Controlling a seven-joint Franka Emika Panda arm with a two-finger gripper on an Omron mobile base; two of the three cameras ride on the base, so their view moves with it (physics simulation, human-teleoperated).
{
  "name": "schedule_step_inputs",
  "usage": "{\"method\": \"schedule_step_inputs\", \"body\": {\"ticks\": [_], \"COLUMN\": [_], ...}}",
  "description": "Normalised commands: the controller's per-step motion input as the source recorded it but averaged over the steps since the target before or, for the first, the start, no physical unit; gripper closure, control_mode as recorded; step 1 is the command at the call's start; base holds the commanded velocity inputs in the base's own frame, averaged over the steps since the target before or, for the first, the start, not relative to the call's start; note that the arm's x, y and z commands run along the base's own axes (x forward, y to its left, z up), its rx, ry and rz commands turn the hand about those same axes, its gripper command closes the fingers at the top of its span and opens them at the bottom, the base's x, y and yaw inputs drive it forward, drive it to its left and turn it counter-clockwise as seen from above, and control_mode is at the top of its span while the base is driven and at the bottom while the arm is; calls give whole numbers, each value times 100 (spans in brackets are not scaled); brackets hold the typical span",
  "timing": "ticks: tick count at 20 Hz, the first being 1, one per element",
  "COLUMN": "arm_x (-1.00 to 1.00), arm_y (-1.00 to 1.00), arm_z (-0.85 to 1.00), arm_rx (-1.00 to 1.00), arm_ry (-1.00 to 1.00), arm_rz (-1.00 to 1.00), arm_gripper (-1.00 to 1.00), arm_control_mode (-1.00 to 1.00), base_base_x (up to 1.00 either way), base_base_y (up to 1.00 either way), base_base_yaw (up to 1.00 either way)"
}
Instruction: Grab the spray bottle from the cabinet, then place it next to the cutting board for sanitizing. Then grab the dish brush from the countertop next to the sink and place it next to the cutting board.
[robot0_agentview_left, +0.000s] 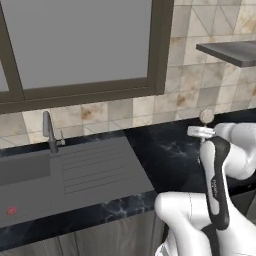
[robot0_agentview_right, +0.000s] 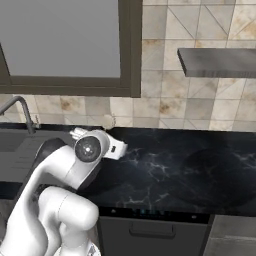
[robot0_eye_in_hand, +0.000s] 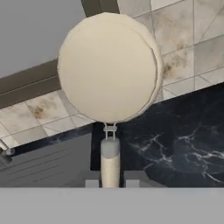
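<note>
My gripper (robot0_eye_in_hand: 111, 181) is shut on the thin handle of the dish brush (robot0_eye_in_hand: 109, 65), whose round cream head stands up in front of the hand camera. From the base, the dish brush (robot0_agentview_left: 206, 116) pokes up above the gripper (robot0_agentview_left: 204, 126), which hovers over the black marble countertop (robot0_agentview_left: 170, 155) to the right of the sink (robot0_agentview_left: 30, 170). The right base view has the brush (robot0_agentview_right: 107, 120) and gripper (robot0_agentview_right: 102, 129) near the tiled back wall. A grey cabinet shelf (robot0_agentview_right: 217, 62) hangs at the upper right. The spray bottle and the cutting board are out of view.
A slim grey faucet (robot0_agentview_left: 48, 132) rises behind the basin, beside a ridged drainboard (robot0_agentview_left: 95, 167). A small red item (robot0_agentview_left: 11, 210) lies at the sink's near left. A dark-framed window (robot0_agentview_left: 80, 45) spans the wall. The counter (robot0_agentview_right: 175, 165) runs on to the right.
</note>
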Motion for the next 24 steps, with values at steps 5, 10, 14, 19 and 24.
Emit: {"method": "schedule_step_inputs", "body": {"ticks": [5,10,14,19,24], "arm_x": [-67,-76,-96,-100,-61], "arm_y": [18,31,40,41,51], "arm_z": [97,62,1,16,8], "arm_rx": [8,0,0,0,1], "arm_ry": [-37,-27,-32,-34,-22], "arm_rz": [4,1,0,0,0], "arm_gripper": [100,100,100,100,100], "arm_control_mode": [-100,-100,-100,-100,100], "base_base_x": [0,0,0,0,-13], "base_base_y": [0,0,0,0,15], "base_base_yaw": [0,0,0,0,0]}}
